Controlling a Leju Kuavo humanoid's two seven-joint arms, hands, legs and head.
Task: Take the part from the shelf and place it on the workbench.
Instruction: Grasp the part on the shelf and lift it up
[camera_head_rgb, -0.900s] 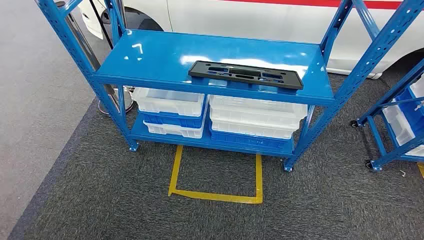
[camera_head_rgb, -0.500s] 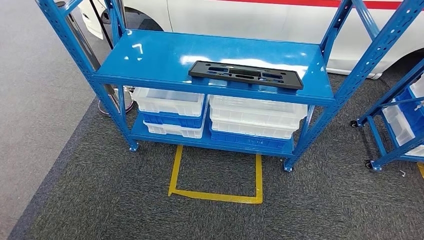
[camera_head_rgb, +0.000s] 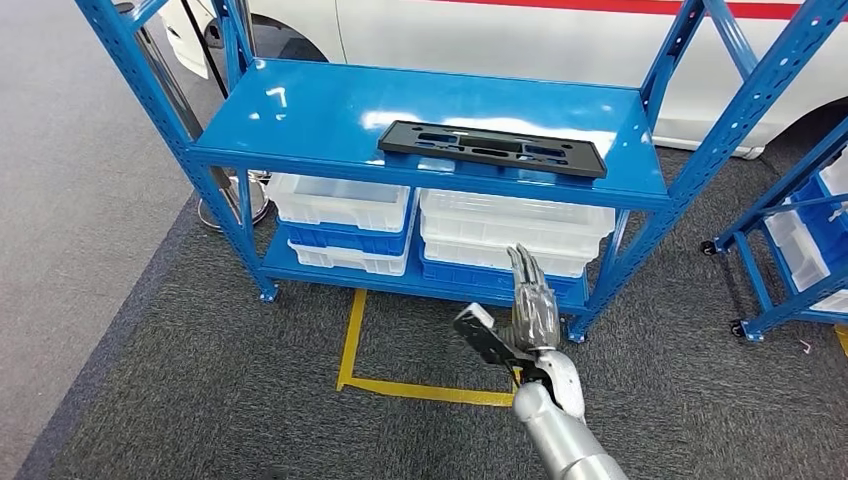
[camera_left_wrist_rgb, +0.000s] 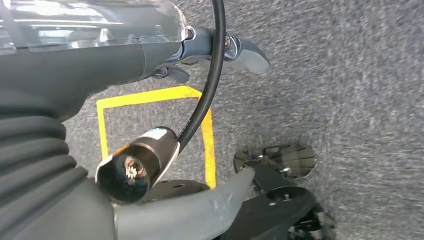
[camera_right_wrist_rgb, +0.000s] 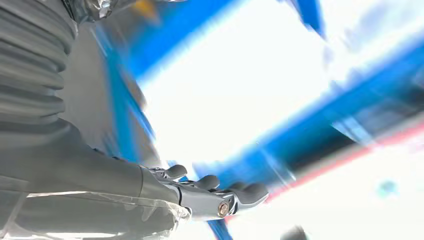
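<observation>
The part (camera_head_rgb: 492, 148) is a long flat black plate with slots. It lies on the top board of the blue shelf (camera_head_rgb: 300, 120), right of the middle and near the front edge. My right hand (camera_head_rgb: 525, 315) is raised in front of the shelf's lower level, well below the part, with fingers straight up, thumb out to the side and nothing in it. The right wrist view is blurred; there the right hand (camera_right_wrist_rgb: 210, 192) has its fingers stretched out and bare. My left hand (camera_left_wrist_rgb: 150, 55) hangs above the carpet, fingers stretched out and holding nothing.
White and blue bins (camera_head_rgb: 515, 240) are stacked on the shelf's lower level. A yellow tape square (camera_head_rgb: 432, 390) marks the grey carpet in front. A white car (camera_head_rgb: 520, 40) stands behind the shelf. A second blue rack on wheels (camera_head_rgb: 800, 240) is at the right.
My right arm has risen into the head view from below, hand held up before the lower bins. The part and the shelf have not moved.
</observation>
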